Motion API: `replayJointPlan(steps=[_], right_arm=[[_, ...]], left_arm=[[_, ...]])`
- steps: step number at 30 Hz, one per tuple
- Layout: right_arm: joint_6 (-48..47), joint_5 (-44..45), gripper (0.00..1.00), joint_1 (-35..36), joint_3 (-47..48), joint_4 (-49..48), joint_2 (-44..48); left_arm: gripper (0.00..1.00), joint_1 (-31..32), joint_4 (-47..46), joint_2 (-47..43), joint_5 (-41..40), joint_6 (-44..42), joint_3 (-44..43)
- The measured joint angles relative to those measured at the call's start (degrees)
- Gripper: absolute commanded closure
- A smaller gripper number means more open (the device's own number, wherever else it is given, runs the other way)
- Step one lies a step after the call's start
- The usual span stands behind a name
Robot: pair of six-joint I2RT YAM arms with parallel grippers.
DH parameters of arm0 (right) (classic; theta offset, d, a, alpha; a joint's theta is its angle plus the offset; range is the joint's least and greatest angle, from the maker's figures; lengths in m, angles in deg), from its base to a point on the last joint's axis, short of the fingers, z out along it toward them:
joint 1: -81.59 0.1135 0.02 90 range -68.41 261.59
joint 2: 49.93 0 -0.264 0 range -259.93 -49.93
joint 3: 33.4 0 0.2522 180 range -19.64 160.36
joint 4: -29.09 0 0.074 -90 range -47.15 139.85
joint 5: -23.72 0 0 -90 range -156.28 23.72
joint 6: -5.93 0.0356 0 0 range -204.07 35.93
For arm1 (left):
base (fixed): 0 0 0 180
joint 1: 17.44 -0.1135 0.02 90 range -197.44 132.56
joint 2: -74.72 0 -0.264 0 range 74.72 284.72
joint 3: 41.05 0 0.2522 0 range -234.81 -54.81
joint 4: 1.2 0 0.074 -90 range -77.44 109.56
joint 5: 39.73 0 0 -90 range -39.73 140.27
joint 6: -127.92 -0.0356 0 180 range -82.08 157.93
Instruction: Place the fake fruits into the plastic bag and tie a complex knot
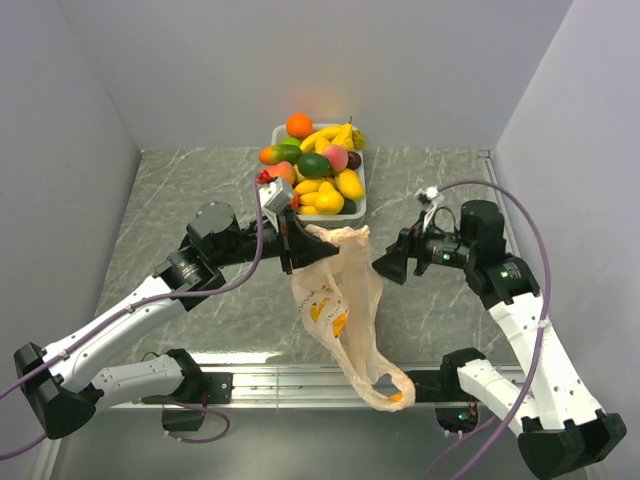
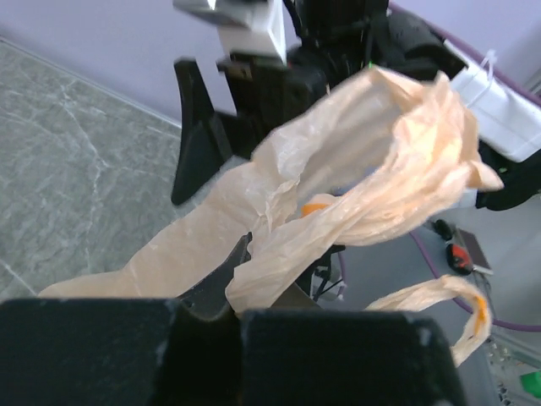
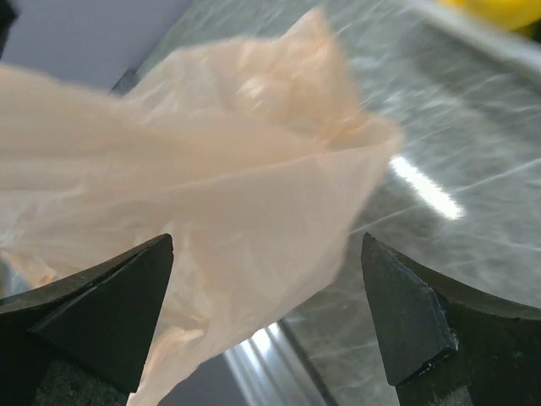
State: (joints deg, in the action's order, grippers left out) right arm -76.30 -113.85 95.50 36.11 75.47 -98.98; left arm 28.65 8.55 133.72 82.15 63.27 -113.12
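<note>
Beyond the arms: white tray [image 1: 362, 196] of fake fruits [image 1: 318, 166]. Left gripper [image 1: 291, 246] clenches plastic bag [image 1: 336, 300] rim; right gripper [image 1: 386, 268], spread wide, faces bag.

I count one plastic bag [image 1: 338, 300] at mid-frame, one white tray [image 1: 364, 195] at upper centre, and one orange [image 1: 299, 125] topping its fake fruits [image 1: 320, 175], which are heaped too thickly to number.

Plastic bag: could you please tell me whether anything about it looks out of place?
Yes: the plastic bag droops over the table's near edge, one handle trailing across the rail, its top pinched by the left fingers.
</note>
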Motion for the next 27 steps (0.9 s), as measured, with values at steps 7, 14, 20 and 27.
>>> replayJointPlan(steps=[7,14,20,27], right_arm=[[-1.07,0.15,0.02,7.17,-2.99,-0.92,1.70],[-5.29,2.10,0.00,1.40,-1.27,-1.07,5.16],[-5.35,1.03,0.00,2.36,1.75,-4.35,6.69],[-5.07,2.67,0.00,10.51,1.27,-10.73,5.88]], left_arm=[[1.00,-3.50,-6.36,2.05,3.91,8.68,1.70],[1.00,-6.45,-6.49,2.86,5.79,13.60,2.47],[1.00,-6.47,-3.98,5.53,6.01,15.54,2.34],[1.00,-7.17,-2.58,8.50,7.96,18.71,0.81]])
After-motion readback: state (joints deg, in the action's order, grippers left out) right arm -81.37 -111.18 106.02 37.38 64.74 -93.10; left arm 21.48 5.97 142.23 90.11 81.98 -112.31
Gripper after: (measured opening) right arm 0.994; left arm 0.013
